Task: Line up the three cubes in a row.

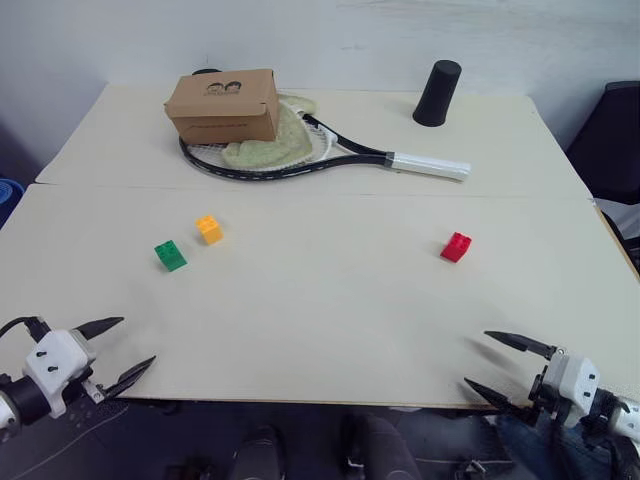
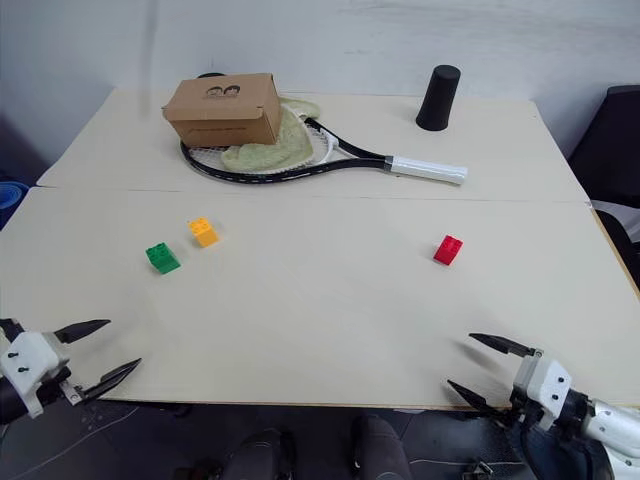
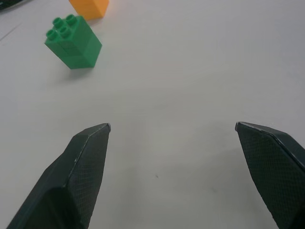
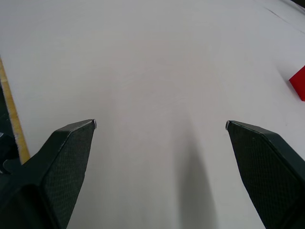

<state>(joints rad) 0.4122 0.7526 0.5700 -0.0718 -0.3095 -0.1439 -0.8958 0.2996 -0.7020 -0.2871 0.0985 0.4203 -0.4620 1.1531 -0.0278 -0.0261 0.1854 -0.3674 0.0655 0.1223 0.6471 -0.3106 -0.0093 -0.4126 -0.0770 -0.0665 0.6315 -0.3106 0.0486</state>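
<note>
Table: pale, bare at near edge; box, racket, black cup along far side.
Cubes: green cube just beside orange-yellow cube, toward left edge; red cube well apart, toward right edge.
Left tool: wide, empty, near-left corner, nearer the pair.
Right tool: wide, empty, near-right corner, nearer red; likely carries it leftward.

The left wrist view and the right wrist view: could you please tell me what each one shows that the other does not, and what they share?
The left wrist view alone shows the small green studded plastic brick upright, with the orange-yellow plastic brick just beyond it, apart. The right wrist view alone shows an edge of the small red plastic brick and the table's yellowish edge strip. Both show a pale tabletop and two black fingers spread wide, nothing between: left hand, right hand.
</note>
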